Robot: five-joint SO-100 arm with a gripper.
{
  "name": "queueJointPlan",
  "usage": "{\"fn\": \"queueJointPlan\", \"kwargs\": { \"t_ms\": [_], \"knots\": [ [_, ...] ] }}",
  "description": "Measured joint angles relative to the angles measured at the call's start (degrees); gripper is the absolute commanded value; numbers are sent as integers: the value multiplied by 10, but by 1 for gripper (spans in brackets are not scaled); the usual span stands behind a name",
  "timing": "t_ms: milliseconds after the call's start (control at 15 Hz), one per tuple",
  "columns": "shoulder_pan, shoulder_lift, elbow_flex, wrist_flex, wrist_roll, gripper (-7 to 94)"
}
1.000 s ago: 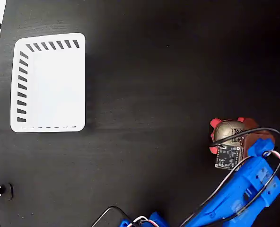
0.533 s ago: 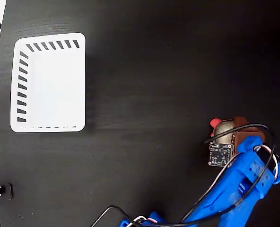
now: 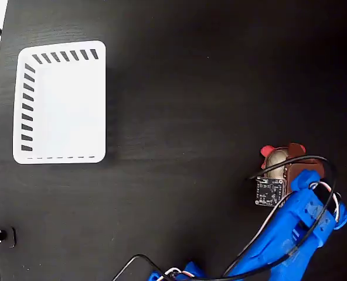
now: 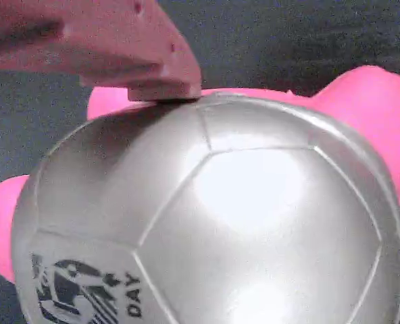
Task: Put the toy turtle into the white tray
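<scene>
the tool [image 3: 283, 171] has dropped lower over the toy turtle [image 3: 274, 158] – one finger [image 4: 129, 57] touches its shell, grip unclear. the turtle sits on the desk [image 3: 191, 88], far from the white tray [image 3: 59, 100] – grasp comes next.

blue arm [image 3: 291, 234] low, claw [image 3: 292, 170] spread wide

We only see part of the toy turtle [image 3: 275, 157] in the fixed view, since the blue arm [image 3: 293, 234] covers its lower half. Up close, the turtle's shell [image 4: 213, 223] runs off the bottom edge, printed lettering [image 4: 85, 297] clipped.
</scene>
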Motion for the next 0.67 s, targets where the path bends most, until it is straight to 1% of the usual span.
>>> {"fn": "queueJointPlan", "kwargs": {
  "t_ms": [133,267,400,467,667],
  "knots": [
    [0,3,4,-4,-3,50],
    [0,3,4,0,-3,23],
    [-5,3,-2,0,-3,4],
    [-6,3,-1,0,-1,0],
    [-6,5,0,0,3,0]
  ]
}}
